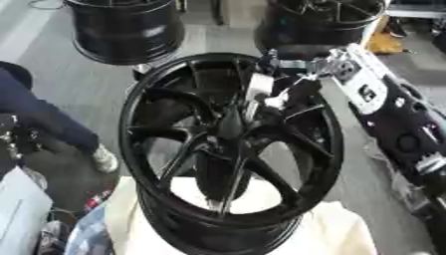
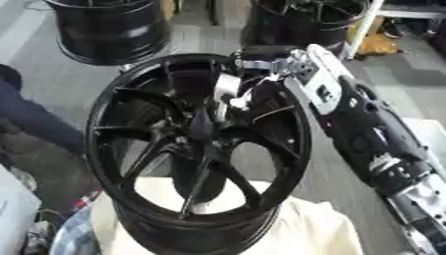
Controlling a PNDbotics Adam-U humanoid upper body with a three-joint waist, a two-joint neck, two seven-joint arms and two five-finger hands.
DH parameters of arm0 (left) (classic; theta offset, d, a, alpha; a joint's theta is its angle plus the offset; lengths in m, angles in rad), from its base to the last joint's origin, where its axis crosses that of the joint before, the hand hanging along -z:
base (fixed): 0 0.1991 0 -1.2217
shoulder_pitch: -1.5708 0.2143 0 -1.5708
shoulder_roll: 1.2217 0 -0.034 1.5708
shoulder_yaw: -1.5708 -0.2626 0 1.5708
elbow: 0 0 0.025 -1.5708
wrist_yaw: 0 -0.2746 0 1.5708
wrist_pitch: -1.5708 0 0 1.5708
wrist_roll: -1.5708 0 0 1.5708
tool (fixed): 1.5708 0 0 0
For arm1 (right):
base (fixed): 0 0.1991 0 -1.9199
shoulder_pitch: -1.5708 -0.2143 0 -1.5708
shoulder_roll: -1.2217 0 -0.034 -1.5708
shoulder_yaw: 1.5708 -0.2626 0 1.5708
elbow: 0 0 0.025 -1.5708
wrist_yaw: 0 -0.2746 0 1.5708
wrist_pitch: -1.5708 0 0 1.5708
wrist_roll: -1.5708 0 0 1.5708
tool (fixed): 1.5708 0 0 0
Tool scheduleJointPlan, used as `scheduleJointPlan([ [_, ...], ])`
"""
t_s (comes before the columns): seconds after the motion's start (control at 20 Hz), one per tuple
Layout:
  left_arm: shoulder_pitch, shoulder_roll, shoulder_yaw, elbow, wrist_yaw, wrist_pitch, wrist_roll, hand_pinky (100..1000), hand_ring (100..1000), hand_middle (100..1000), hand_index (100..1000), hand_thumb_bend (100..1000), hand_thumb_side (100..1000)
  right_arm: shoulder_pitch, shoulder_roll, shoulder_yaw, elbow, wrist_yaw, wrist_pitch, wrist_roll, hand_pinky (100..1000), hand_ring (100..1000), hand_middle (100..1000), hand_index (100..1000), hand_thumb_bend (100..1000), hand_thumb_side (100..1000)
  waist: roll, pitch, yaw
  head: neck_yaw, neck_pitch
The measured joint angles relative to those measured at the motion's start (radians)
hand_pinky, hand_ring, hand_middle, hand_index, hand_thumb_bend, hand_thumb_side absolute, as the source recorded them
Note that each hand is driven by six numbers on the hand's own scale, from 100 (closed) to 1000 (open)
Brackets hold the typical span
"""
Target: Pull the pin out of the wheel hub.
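- A grey workshop floor lies behind, with two more black rims (image 1: 126, 30) standing at the far side.
- The black wheel hub (image 1: 231, 137) lies face-up on a pale cloth-covered support (image 1: 335, 231).
- The right hand (image 2: 253, 79) reaches in from the right over the upper rim; its fingers (image 2: 228, 87) curl round a pale, slender piece, apparently the pin (image 1: 259, 87), just above the hub centre.
- The pin's long axis seems to run roughly up-down along the spokes, so the pull likely goes up and away from the centre.
- The left hand shows in neither view.
- No readable writing or brand is visible.
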Motion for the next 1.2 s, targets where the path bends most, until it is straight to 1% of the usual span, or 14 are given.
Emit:
scheduleJointPlan([
  [0.25,-0.001,0.000,-0.004,0.000,0.000,0.000,0.000,686,572,656,755,100,847,-0.002,-0.002,-0.002,-0.007,-0.005,-0.010,-0.010,686,496,403,841,100,347,0.000,0.000,0.007,-0.001,0.000],
  [0.45,-0.005,0.000,-0.006,0.000,0.000,0.000,0.000,686,572,656,755,100,845,-0.022,-0.002,-0.020,-0.001,-0.016,-0.012,-0.012,686,484,395,838,100,336,-0.001,0.000,0.013,-0.007,0.000],
  [0.8,-0.009,0.000,-0.016,0.000,0.001,0.000,-0.001,686,571,656,755,100,850,-0.073,0.015,-0.074,0.060,-0.025,-0.003,-0.017,686,474,387,837,100,322,-0.004,0.007,0.030,-0.023,0.000],
  [0.85,-0.009,0.000,-0.018,0.000,0.001,0.000,-0.001,686,571,656,755,100,851,-0.078,0.017,-0.082,0.068,-0.025,0.000,-0.019,685,471,385,836,100,300,-0.005,0.007,0.031,-0.026,0.000],
  [0.95,-0.010,0.000,-0.018,0.000,0.000,0.000,-0.001,686,571,656,755,100,852,-0.093,0.017,-0.101,0.082,-0.026,0.006,-0.026,684,466,382,836,100,291,-0.006,0.008,0.036,-0.030,0.000],
  [1.1,-0.010,0.000,-0.018,0.000,0.000,0.000,-0.001,686,571,656,755,100,853,-0.114,0.013,-0.124,0.086,-0.049,0.015,-0.038,685,466,382,837,100,273,-0.008,0.009,0.035,-0.034,0.000],
  [1.2,-0.010,0.000,-0.018,0.000,-0.001,-0.001,-0.001,687,571,656,755,100,854,-0.123,-0.002,-0.133,0.080,-0.074,0.021,-0.042,685,465,382,837,100,260,-0.011,0.009,0.028,-0.034,0.000],
])
